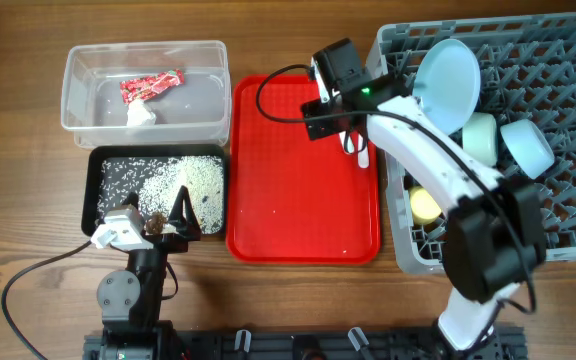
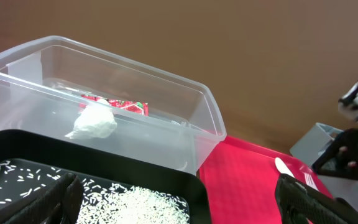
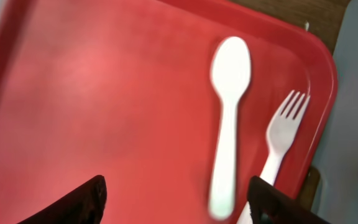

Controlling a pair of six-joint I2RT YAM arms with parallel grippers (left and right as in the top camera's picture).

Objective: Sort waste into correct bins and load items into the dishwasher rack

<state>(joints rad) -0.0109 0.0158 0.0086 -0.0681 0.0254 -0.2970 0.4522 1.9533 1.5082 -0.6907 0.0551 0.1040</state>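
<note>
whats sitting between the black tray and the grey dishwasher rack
The flat red tray, with a white spoon and fork lying near its right edge; the overhead view shows it.

Spoon and fork on the red tray, from my right wrist camera.
I see the white spoon (image 3: 229, 112), slightly blurred, lying on the red tray (image 3: 92, 93). The white fork (image 3: 283, 134) is just beside it, tines toward the tray's rounded corner. My right gripper (image 3: 178, 194) hangs above them, fingers (image 3: 73, 208) spread wide and holding nothing.
</note>
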